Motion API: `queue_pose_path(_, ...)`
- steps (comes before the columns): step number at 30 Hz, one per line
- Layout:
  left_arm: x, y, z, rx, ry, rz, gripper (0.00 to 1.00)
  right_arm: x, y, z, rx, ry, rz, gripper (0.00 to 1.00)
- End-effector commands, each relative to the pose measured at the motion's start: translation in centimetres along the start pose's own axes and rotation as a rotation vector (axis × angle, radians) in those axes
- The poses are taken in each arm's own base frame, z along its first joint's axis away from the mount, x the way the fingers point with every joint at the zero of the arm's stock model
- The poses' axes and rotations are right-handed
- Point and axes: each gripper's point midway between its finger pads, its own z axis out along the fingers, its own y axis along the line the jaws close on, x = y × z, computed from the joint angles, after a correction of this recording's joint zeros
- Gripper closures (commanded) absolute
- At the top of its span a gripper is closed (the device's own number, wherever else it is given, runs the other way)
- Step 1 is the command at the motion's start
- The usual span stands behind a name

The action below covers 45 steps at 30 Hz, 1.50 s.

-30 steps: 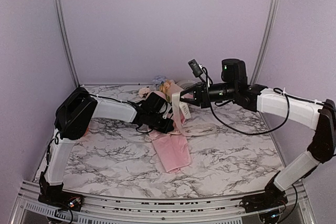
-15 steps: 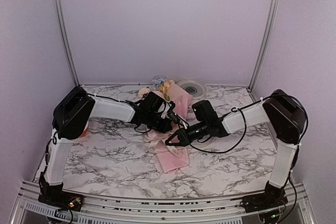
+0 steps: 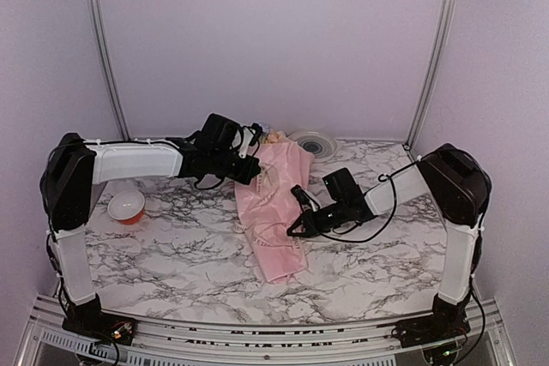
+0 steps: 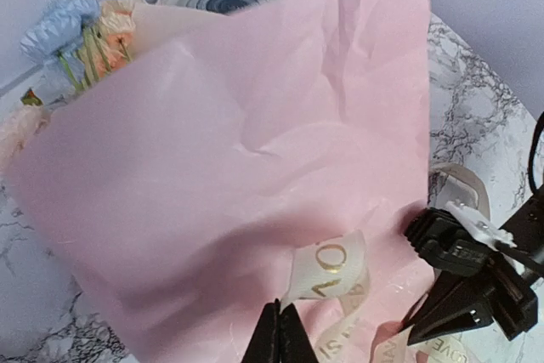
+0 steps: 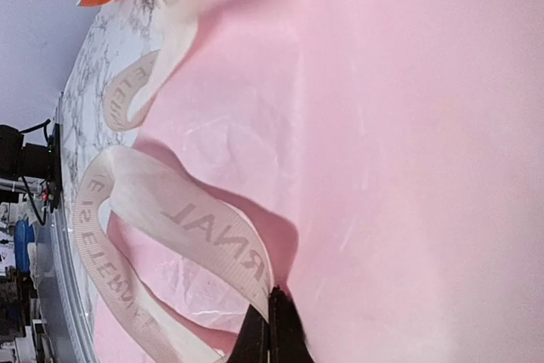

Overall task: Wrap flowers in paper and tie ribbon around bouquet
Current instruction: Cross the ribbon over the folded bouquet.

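Note:
The bouquet (image 3: 273, 212) lies on the marble table as a long pink paper (image 4: 238, 150) cone. Its flowers (image 4: 76, 36) show at the wide far end, with pale blue and peach blooms. A cream ribbon (image 4: 333, 268) with printed letters crosses the paper. My left gripper (image 3: 253, 167) is by the cone's upper left edge, shut on one end of the ribbon. My right gripper (image 3: 296, 227) sits at the cone's right side near its middle, shut on another stretch of ribbon (image 5: 183, 214) that loops over the paper (image 5: 408, 125).
A round ringed plate (image 3: 313, 141) stands at the back by the wall, to the right of the flowers. A small red and white bowl (image 3: 127, 206) sits at the left under the left arm. The right gripper's black fingers (image 4: 467, 291) show in the left wrist view.
The right arm swung down from above to the bouquet's right side. The left gripper then drew back and up toward the far left, uncovering the bowl and most of the cone.

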Motion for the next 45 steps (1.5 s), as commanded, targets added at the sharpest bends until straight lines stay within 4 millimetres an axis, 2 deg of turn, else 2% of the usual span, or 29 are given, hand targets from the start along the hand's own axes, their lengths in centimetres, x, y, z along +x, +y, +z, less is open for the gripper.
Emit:
queue_pose_path(1, -2.9, 0.5, -5.0, -0.091, -0.073, 0.069, 1.0, -2.3, -0.7, 0.0, 0.044, -0.023, 0.001, 1.0)
queue_pose_path(3, -4.0, 0.2, -7.1, -0.103, -0.107, 0.102, 1.0, -3.0, -1.1, 0.2, 0.068, -0.01, -0.001, 1.0)
queue_pose_path(5, -5.1, -1.0, -9.3, -0.089, -0.145, 0.162, 1.0, -3.9, -1.3, 0.3, 0.08, -0.011, 0.0, 1.0)
queue_pose_path(7, -6.2, -3.2, -11.8, -0.071, -0.193, 0.262, 1.0, -5.0, -1.7, 0.3, 0.094, -0.02, 0.006, 1.0)
queue_pose_path(11, -8.1, -9.2, -16.1, -0.029, -0.289, 0.487, 1.0, -7.4, -2.6, 0.3, 0.114, -0.043, 0.033, 1.0)
queue_pose_path(15, -10.4, -13.9, -19.2, 0.061, -0.367, 0.579, 1.0, -10.1, -2.9, 0.8, 0.103, -0.069, 0.033, 1.0)
queue_pose_path(19, -12.2, -17.8, -21.2, 0.118, -0.443, 0.666, 1.0, -12.4, -2.6, 1.5, 0.062, -0.091, 0.03, 1.0)
queue_pose_path(23, -15.1, -19.5, -22.3, 0.123, -0.516, 0.681, 1.0, -14.8, -1.8, 1.7, 0.027, -0.123, 0.012, 1.0)
queue_pose_path(28, -16.5, -22.8, -23.7, 0.182, -0.582, 0.747, 1.0, -15.8, -1.1, 2.3, -0.023, -0.14, 0.007, 1.0)
queue_pose_path(32, -16.6, -24.4, -23.9, 0.238, -0.606, 0.757, 1.0, -15.2, -1.2, 3.1, -0.046, -0.135, 0.024, 1.0)
queue_pose_path(34, -16.4, -25.0, -23.0, 0.264, -0.605, 0.748, 1.0, -14.8, -1.2, 3.5, -0.051, -0.125, 0.028, 1.0)
queue_pose_path(39, -14.7, -23.1, -16.3, 0.239, -0.497, 0.709, 1.0, -14.1, -1.0, 3.4, -0.067, -0.115, 0.038, 0.98)
queue_pose_path(42, -14.3, -20.8, -12.0, 0.25, -0.43, 0.618, 1.0, -14.3, -0.5, 2.4, -0.09, -0.123, 0.042, 0.87)
queue_pose_path(45, -13.8, -17.8, -7.9, 0.225, -0.364, 0.55, 1.0, -14.9, 0.1, 0.6, -0.102, -0.166, 0.041, 0.82)
